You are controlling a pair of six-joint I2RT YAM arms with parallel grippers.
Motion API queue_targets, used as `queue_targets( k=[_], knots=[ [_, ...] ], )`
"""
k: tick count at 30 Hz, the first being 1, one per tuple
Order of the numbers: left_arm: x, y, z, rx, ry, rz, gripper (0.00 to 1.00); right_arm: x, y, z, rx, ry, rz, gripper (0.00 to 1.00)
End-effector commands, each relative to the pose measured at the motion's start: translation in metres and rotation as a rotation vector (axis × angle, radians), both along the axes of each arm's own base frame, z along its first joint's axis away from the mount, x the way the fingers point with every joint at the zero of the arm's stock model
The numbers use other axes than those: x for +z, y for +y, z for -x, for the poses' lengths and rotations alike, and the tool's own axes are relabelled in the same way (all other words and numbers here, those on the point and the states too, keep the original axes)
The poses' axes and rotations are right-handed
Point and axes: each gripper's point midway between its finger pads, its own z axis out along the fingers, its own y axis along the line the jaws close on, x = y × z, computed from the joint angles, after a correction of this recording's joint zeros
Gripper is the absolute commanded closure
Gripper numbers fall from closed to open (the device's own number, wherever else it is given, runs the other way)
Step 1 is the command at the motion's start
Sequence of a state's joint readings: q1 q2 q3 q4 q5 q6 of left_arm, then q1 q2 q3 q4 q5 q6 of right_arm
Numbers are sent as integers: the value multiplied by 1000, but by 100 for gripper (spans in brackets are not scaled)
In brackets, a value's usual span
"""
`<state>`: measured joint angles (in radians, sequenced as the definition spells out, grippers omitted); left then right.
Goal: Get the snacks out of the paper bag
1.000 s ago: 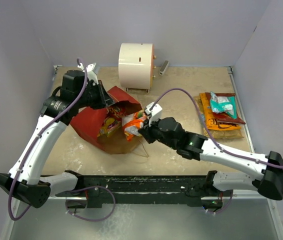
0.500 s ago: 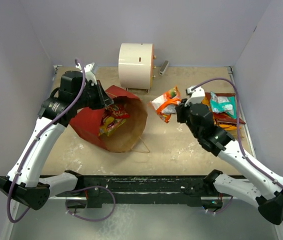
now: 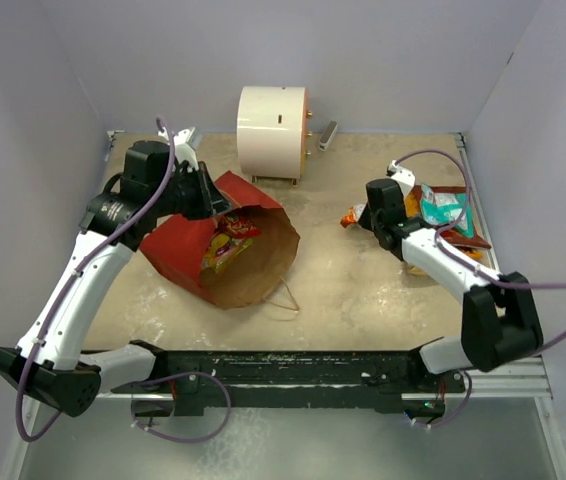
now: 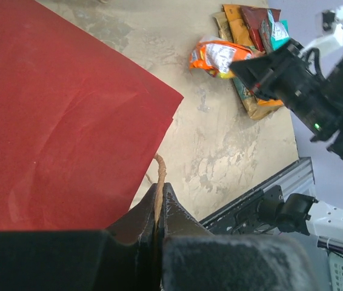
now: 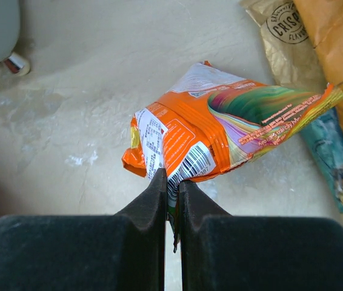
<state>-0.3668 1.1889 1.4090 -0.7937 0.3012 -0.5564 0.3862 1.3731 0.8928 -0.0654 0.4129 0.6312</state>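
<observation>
Near the left edge of the table (image 3: 343, 285) the paper bag (image 3: 178, 245) lies on its side, red outside and brown inside, and its open mouth faces the middle of the table. A red and a yellow snack packet (image 3: 225, 240) are visible inside the mouth. The left gripper (image 3: 223, 207) is at the far rim of the bag. In the left wrist view its two fingers are pressed together on the thin twine handle (image 4: 159, 167), which comes out between them, and the red paper fills the left side of that view. Toward the right edge, the right gripper (image 5: 171, 182) has its fingers closed tightly on the barcode end of an orange snack packet (image 5: 220, 130). This packet is well apart from the bag and just beside the pile of snacks at the right edge; I cannot tell if it touches the table. The pile has a teal packet (image 3: 447, 209) on top of a dark red chip bag (image 3: 471, 236), and the wrist view shows a brown crisps bag (image 5: 280, 30) and a yellow-orange chip bag (image 5: 335, 36) next to the orange packet. A white cylinder (image 3: 271, 120) stands at the far edge, apart from everything.
</observation>
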Motion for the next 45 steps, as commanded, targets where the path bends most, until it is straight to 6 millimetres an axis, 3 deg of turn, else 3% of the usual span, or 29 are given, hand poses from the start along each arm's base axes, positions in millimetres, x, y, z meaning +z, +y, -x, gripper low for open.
queue_targets(
  k=[1, 7, 12, 17, 20, 25, 29, 35, 41, 45],
  knots=[
    [14, -5, 0, -38, -47, 24, 100, 41, 8, -50, -41, -164, -141, 100],
    [15, -3, 1, -39, -50, 7, 100, 28, -3, -60, -66, -158, -151, 100],
    [11, -4, -1, -34, -37, 13, 100, -14, -17, -29, -131, -28, -183, 100],
    [10, -3, 1, -22, -33, 24, 100, -37, -13, 19, -82, 70, -230, 69],
    [9, -1, 2, -8, -39, 22, 100, -40, -17, 49, -63, 100, -234, 58],
    [9, 4, 0, 18, -49, 11, 100, -15, -17, 73, 29, 59, -220, 51],
    [13, 5, -2, 31, -59, 10, 100, 15, 8, 65, 267, -60, -198, 46],
    [20, 7, 0, 47, -68, 16, 100, 59, 80, 69, 615, -225, -231, 42],
    [24, 9, 4, 61, -63, 28, 100, 97, 169, 100, 960, -449, -150, 40],
    [26, 10, 7, 65, -64, 33, 100, 109, 217, 131, 1163, -641, -70, 39]
  ],
)
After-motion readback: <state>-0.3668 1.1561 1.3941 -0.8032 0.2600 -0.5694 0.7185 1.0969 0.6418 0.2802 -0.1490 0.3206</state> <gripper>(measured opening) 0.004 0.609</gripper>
